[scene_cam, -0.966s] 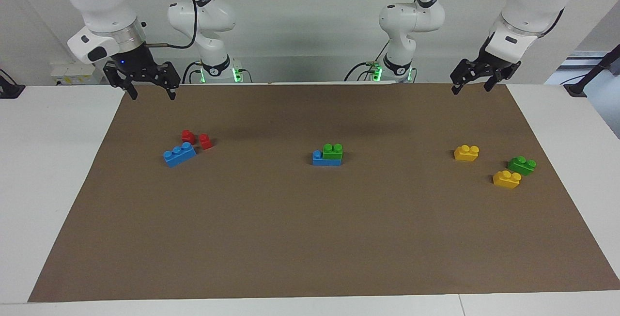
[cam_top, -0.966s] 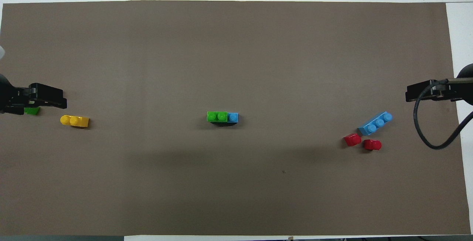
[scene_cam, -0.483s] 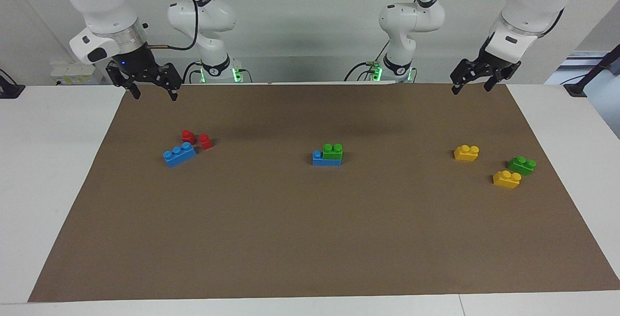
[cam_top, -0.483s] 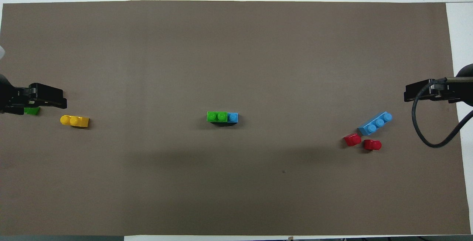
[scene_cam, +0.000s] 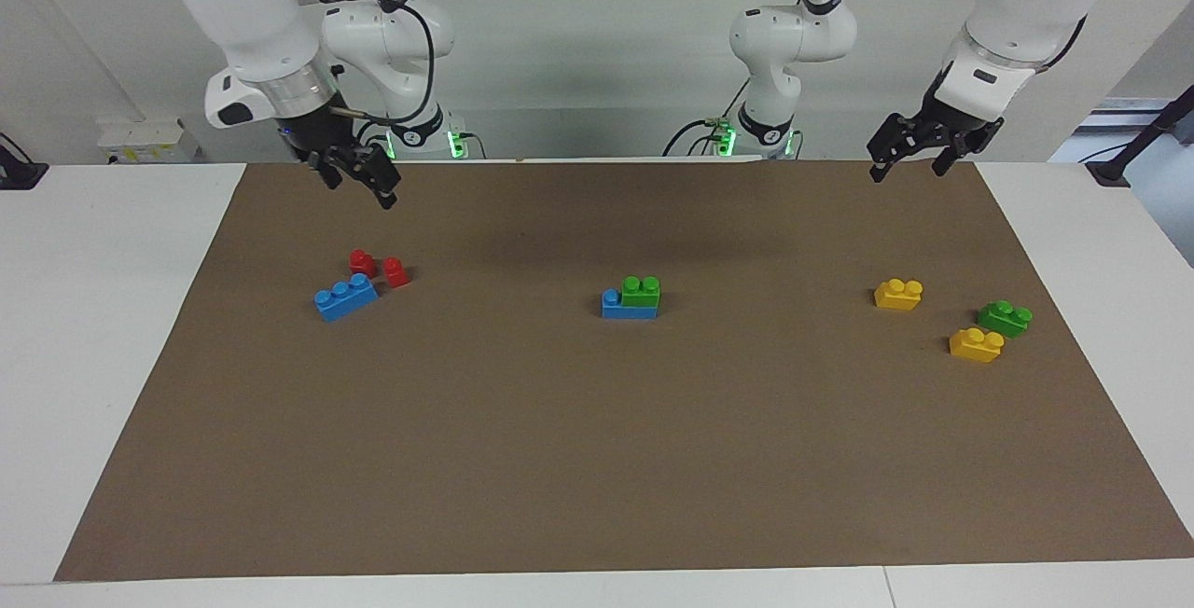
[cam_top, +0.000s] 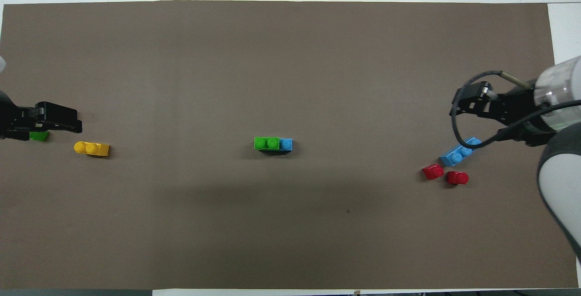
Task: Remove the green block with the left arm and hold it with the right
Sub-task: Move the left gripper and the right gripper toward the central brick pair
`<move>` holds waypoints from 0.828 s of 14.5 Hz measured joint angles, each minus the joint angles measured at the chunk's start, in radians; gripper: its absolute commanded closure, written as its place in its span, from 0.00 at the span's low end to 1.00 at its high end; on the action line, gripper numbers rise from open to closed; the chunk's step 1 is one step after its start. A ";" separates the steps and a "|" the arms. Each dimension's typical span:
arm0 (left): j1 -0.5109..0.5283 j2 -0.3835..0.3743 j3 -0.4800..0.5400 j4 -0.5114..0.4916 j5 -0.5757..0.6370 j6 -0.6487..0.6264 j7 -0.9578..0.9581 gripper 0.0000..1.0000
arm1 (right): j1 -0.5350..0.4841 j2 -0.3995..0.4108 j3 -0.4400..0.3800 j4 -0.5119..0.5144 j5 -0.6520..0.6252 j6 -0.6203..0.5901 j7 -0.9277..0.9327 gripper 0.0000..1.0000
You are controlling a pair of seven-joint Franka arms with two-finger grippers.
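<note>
The only writing is on the dark elbow cover of the right arm, and it cannot be read.

The right arm leans in from its end of the counter, forearm angled down toward the middle, wrist turned. The right gripper hangs in the air over the brown mat, above the stretch beyond the 2 red blocks, away from the robots; its fingers are apart and hold nothing. In the overhead view the gripper and its looping black cable partly cover the loose blue block.

The left arm waits, forearm sloping down toward the mat's side edge at its own end. The left gripper is raised over that end of the mat, fingers apart and empty. From above it overlaps the second green block.

The green block sits on a blue block in the middle of the mat, covering 2 of its studs and leaving 1 stud bare at the end toward the right arm. Both grippers are well apart from it.

At the right arm's end, the loose blue block touches or nearly touches the red blocks. At the left arm's end lie 2 yellow blocks with the second green block just beside the one farther from the robots.
</note>
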 measured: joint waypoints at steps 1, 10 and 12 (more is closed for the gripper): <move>-0.001 0.000 -0.006 -0.010 -0.001 0.029 -0.071 0.00 | 0.023 0.015 0.000 -0.027 0.047 0.049 0.092 0.01; -0.159 0.002 -0.030 -0.160 -0.010 0.242 -0.734 0.00 | 0.121 0.188 0.000 -0.109 0.310 0.321 0.385 0.02; -0.215 0.003 -0.030 -0.200 -0.011 0.300 -0.954 0.00 | 0.168 0.210 0.000 -0.138 0.348 0.414 0.433 0.02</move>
